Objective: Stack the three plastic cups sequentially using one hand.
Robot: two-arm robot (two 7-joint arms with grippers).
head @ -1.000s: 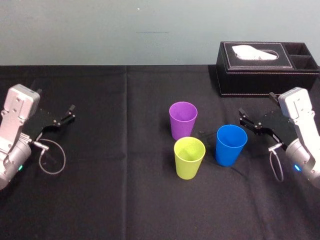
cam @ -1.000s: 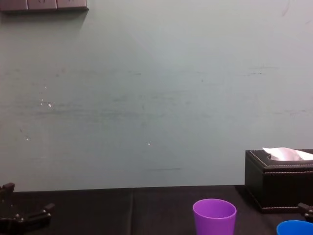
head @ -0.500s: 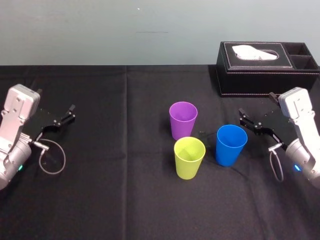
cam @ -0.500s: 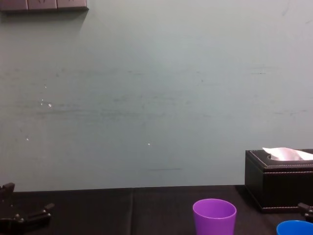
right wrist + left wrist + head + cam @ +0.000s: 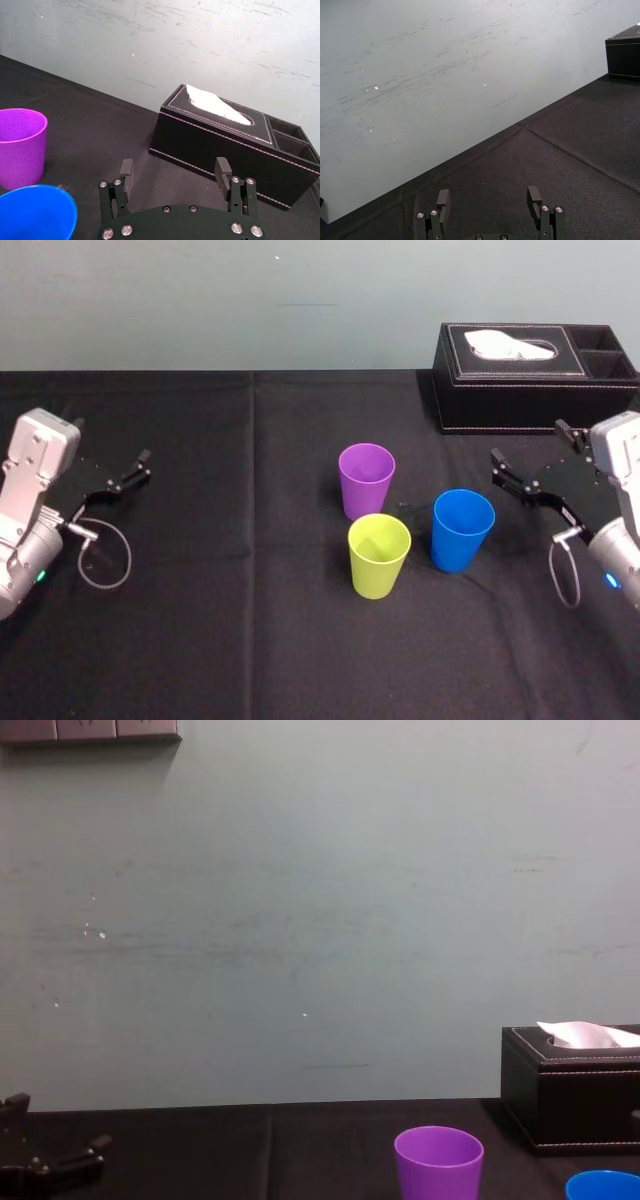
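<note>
Your right pincer [image 5: 527, 444] hangs empty with its fingers spread wide, near the blue cup [image 5: 462, 530] on its right and slightly behind it, not touching. That cup stands upright on the black tabletop [image 5: 250, 640]. The yellow-green cup [image 5: 378, 555] stands just left of it and a little nearer the robot, the purple cup [image 5: 366, 480] left of it and farther back; none is nested. Your left pincer [image 5: 110, 440], also spread open, sits far left of the blue cup.

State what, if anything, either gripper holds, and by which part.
Nothing is held. The left gripper and right gripper are open and empty, clear of the blue cup.
</note>
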